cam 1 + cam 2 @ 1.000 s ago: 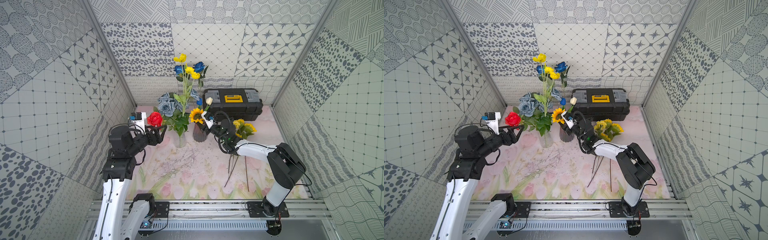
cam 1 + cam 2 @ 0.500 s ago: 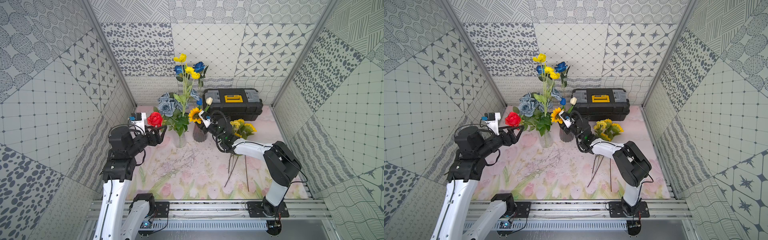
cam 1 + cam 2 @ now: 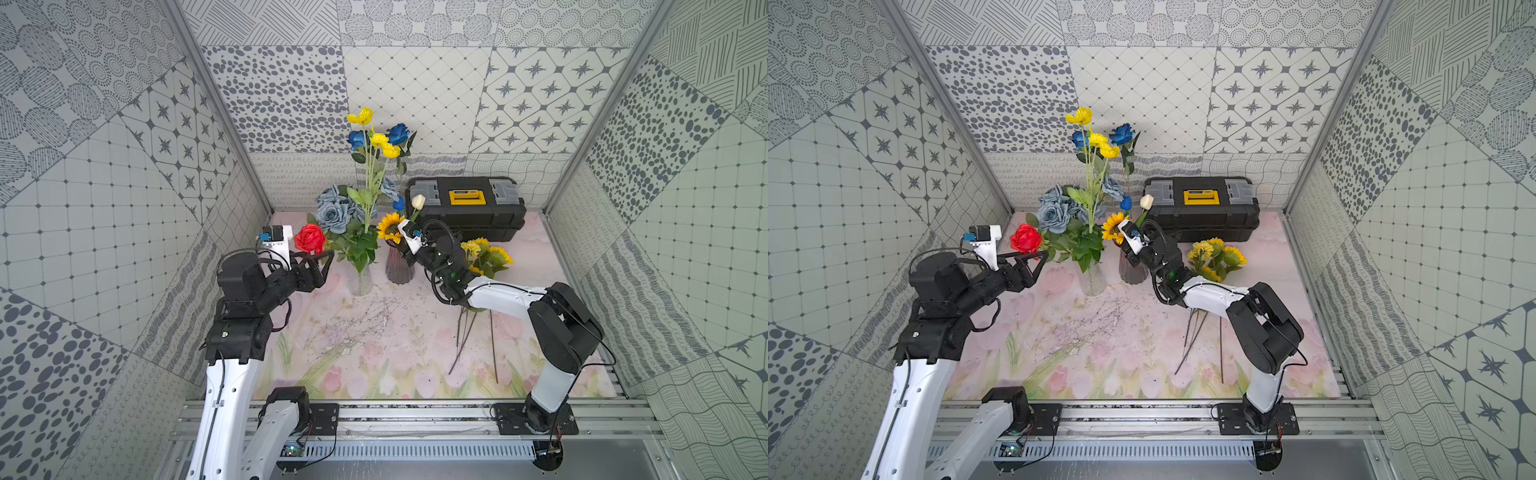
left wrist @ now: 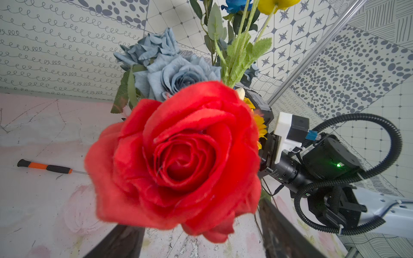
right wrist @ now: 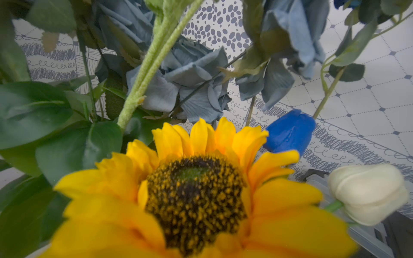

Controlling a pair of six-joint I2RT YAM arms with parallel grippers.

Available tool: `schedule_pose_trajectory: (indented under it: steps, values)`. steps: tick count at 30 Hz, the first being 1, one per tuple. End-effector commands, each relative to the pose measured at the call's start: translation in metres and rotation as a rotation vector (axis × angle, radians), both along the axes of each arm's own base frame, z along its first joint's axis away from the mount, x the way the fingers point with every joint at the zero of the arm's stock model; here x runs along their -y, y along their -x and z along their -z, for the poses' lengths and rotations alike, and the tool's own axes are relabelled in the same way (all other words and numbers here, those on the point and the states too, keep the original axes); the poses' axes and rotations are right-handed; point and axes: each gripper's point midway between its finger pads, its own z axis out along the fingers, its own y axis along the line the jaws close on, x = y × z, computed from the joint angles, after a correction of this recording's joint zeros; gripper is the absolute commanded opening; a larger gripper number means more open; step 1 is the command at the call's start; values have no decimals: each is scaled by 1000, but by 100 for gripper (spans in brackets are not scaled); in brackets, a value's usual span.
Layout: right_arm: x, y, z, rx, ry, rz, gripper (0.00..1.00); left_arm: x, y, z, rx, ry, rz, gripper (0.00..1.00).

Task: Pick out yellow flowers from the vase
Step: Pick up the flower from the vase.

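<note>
A brown-centred sunflower (image 3: 390, 226) (image 3: 1113, 226) stands in the dark purple vase (image 3: 399, 272) beside a white tulip (image 3: 418, 201). It fills the right wrist view (image 5: 194, 192) and hides the jaws there. My right gripper (image 3: 402, 249) (image 3: 1128, 253) sits just behind and under that bloom, at the vase mouth; its jaw state does not show. A tall spray of yellow flowers (image 3: 384, 143) rises from the clear vase (image 3: 361, 282). More yellow flowers (image 3: 484, 255) lie on the table at the right. My left gripper (image 3: 326, 258) (image 4: 196, 236) is open under the red rose (image 4: 178, 156).
A black toolbox (image 3: 465, 208) stands at the back right, right behind the right arm. Grey-blue roses (image 3: 332, 212) and blue roses (image 3: 399, 133) crowd the clear vase. A screwdriver (image 4: 44, 167) lies on the mat in the left wrist view. Bare stems (image 3: 465, 336) lie under the right arm.
My right gripper has hardly moved and is still at the sunflower in the dark vase. The left arm has not moved.
</note>
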Motion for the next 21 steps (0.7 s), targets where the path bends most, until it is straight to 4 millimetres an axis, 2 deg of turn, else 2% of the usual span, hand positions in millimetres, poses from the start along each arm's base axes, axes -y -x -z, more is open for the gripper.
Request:
schedule_pose_trajectory:
  steps: [1,21]
  values:
    - [9,15,-60,101,-118,-4,40,4,-2,-14,66,9,28,78]
    - [46,63,-165,188,-315,-48,37,4,-1,-13,63,13,25,78]
